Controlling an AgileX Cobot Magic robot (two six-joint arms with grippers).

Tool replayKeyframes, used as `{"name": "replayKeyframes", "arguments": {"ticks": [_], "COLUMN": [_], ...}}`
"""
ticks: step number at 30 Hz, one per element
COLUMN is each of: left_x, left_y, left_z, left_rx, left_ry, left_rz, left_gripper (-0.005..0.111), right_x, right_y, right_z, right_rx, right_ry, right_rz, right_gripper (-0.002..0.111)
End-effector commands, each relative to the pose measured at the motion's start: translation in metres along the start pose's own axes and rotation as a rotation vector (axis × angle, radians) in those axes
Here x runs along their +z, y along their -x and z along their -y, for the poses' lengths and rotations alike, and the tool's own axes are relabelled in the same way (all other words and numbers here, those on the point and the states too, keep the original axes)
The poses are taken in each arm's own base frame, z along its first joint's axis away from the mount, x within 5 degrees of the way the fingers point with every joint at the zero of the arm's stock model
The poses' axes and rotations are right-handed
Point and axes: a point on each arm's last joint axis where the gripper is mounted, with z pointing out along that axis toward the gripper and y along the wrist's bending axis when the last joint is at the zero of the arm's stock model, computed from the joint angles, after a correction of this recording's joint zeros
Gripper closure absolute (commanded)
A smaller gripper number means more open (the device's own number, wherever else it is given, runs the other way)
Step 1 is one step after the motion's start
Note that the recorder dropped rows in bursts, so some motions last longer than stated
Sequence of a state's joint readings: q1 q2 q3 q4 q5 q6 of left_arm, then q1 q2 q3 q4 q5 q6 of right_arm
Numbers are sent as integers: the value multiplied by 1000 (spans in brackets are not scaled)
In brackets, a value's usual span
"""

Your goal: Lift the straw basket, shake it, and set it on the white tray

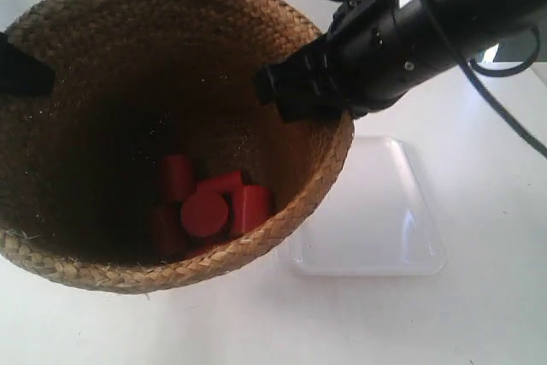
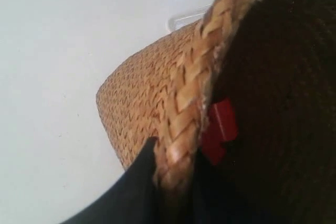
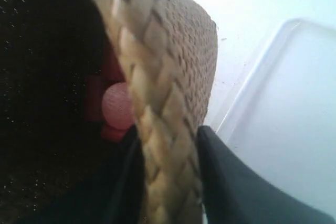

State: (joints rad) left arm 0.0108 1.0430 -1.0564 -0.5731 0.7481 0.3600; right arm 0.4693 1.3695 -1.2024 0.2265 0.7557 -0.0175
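1 straw basket (image 1: pixel 102 57), 1 white tray (image 1: pixel 376 220), about 5 red cylinders (image 1: pixel 203 213)

Brown braided straw basket (image 1: pixel 128 275) is seen upright, round rim flared, base narrower; white tray (image 1: pixel 385 211) is laid flat just beside it at exterior view's right, shallow, corners rounded, left edge overlapped by basket rim.

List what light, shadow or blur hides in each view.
Exterior view: the straw basket is deep in shadow inside, red cylinders dim; the white tray almost washes into the bright table. Left wrist view: the left gripper on the rim is blurred. Right wrist view: the right gripper is soft, tray glaring.
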Motion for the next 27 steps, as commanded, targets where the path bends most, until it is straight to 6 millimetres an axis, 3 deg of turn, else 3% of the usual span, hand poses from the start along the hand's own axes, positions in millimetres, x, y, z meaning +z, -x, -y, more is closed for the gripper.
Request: {"name": "replayKeyframes", "arguments": {"ticks": [1,5,17,27], "left_x": [0,7,26,27], "left_y": [8,9,10,12], "left_z": [6,20,12,13], "left_rx": [49,121,118,144], "left_ry": [-8,-32,-20,-25], "left_rz": [84,88,34,61], "left_gripper": [107,107,107,107], "right_x": [10,3,-5,9], "right_y": [-9,-9,-12,-15], "right_z": [7,8,12,16], "right_rx": [-31,-65,-114,-119], "right_ry": [-44,-70,-123,-128], "right_rz": [29,34,4,35], "right_gripper": [108,108,108,108]}}
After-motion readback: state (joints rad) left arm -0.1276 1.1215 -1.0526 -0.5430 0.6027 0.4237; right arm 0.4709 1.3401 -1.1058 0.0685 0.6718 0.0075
